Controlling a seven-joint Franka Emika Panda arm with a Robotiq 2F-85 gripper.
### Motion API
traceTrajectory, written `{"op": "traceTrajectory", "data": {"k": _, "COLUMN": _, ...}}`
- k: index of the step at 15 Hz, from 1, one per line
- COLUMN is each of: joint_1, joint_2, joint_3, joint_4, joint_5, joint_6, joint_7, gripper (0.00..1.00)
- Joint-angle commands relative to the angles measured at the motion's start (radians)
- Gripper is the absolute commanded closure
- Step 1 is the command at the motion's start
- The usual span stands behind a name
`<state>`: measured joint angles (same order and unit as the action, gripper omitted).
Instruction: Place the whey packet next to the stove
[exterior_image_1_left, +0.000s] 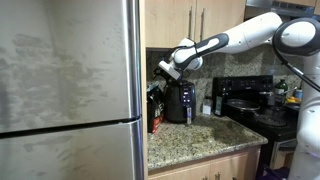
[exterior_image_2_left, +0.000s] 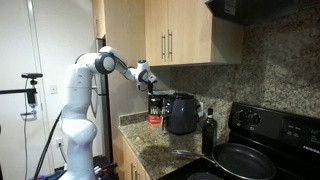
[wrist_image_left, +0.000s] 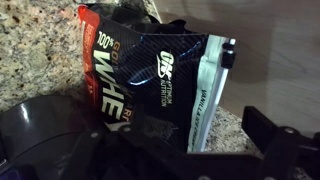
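1. Wrist view: gripper (wrist_image_left: 180, 150) is hanging with its fingers spread wide, gripping nothing, over the whey packet (wrist_image_left: 150, 80).
2. Whey packet is standing on the granite countertop (wrist_image_left: 40, 40), just beside the black air fryer (wrist_image_left: 35, 135).
3. Stove (exterior_image_2_left: 262, 140) is sitting well apart from the packet in an exterior view, with the air fryer and a dark bottle (exterior_image_2_left: 208, 130) standing between them.

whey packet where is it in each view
In an exterior view: whey packet left of centre.
In an exterior view: near centre.
Wrist view: fills the middle.
Shared landmark: granite countertop under it; air fryer beside it in both exterior views.
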<state>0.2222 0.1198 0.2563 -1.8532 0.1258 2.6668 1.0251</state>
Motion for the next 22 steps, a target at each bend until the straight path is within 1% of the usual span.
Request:
{"op": "traceTrajectory", "data": {"k": 1, "joint_1": 0.021, "joint_2": 0.006, "joint_3": -0.021, "joint_4": 0.006, "joint_5": 0.009, "joint_6": 0.002, "joint_7": -0.001, "gripper": 0.0}}
{"op": "traceTrajectory", "data": {"k": 2, "joint_1": 0.032, "joint_2": 0.035, "joint_3": -0.044, "joint_4": 0.022, "joint_5": -0.065, "joint_6": 0.018, "joint_7": 0.074, "gripper": 0.0}}
{"op": "traceTrajectory", "data": {"k": 3, "joint_1": 0.034, "joint_2": 0.065, "joint_3": -0.045, "joint_4": 0.047, "joint_5": -0.056, "joint_6": 0.036, "joint_7": 0.097, "gripper": 0.0}}
{"op": "traceTrajectory", "data": {"k": 4, "joint_1": 0.045, "joint_2": 0.089, "joint_3": -0.057, "joint_4": 0.067, "joint_5": -0.086, "joint_6": 0.061, "joint_7": 0.15, "gripper": 0.0}}
{"op": "traceTrajectory", "data": {"k": 5, "joint_1": 0.041, "joint_2": 0.112, "joint_3": -0.048, "joint_4": 0.089, "joint_5": -0.108, "joint_6": 0.08, "joint_7": 0.199, "gripper": 0.0}}
{"op": "traceTrajectory", "data": {"k": 7, "joint_1": 0.061, "joint_2": 0.147, "joint_3": -0.066, "joint_4": 0.123, "joint_5": -0.172, "joint_6": 0.13, "joint_7": 0.288, "gripper": 0.0}}
{"op": "traceTrajectory", "data": {"k": 9, "joint_1": 0.074, "joint_2": 0.176, "joint_3": -0.069, "joint_4": 0.163, "joint_5": -0.212, "joint_6": 0.13, "joint_7": 0.331, "gripper": 0.0}}
{"op": "traceTrajectory", "data": {"k": 10, "joint_1": 0.079, "joint_2": 0.187, "joint_3": -0.069, "joint_4": 0.183, "joint_5": -0.226, "joint_6": 0.107, "joint_7": 0.342, "gripper": 0.0}}
{"op": "traceTrajectory", "data": {"k": 13, "joint_1": 0.086, "joint_2": 0.207, "joint_3": -0.07, "joint_4": 0.238, "joint_5": -0.27, "joint_6": 0.011, "joint_7": 0.315, "gripper": 0.0}}
{"op": "traceTrajectory", "data": {"k": 14, "joint_1": 0.118, "joint_2": 0.21, "joint_3": -0.102, "joint_4": 0.254, "joint_5": -0.263, "joint_6": -0.018, "joint_7": 0.293, "gripper": 0.0}}
{"op": "traceTrajectory", "data": {"k": 17, "joint_1": 0.136, "joint_2": 0.224, "joint_3": -0.116, "joint_4": 0.298, "joint_5": -0.283, "joint_6": -0.088, "joint_7": 0.27, "gripper": 0.0}}
{"op": "traceTrajectory", "data": {"k": 19, "joint_1": 0.142, "joint_2": 0.228, "joint_3": -0.114, "joint_4": 0.308, "joint_5": -0.278, "joint_6": -0.103, "joint_7": 0.247, "gripper": 0.0}}
{"op": "traceTrajectory", "data": {"k": 20, "joint_1": 0.153, "joint_2": 0.225, "joint_3": -0.124, "joint_4": 0.307, "joint_5": -0.291, "joint_6": -0.095, "joint_7": 0.267, "gripper": 0.0}}
{"op": "traceTrajectory", "data": {"k": 21, "joint_1": 0.143, "joint_2": 0.203, "joint_3": -0.118, "joint_4": 0.27, "joint_5": -0.263, "joint_6": -0.075, "joint_7": 0.264, "gripper": 0.0}}
{"op": "traceTrajectory", "data": {"k": 22, "joint_1": 0.148, "joint_2": 0.206, "joint_3": -0.121, "joint_4": 0.274, "joint_5": -0.265, "joint_6": -0.076, "joint_7": 0.264, "gripper": 0.0}}
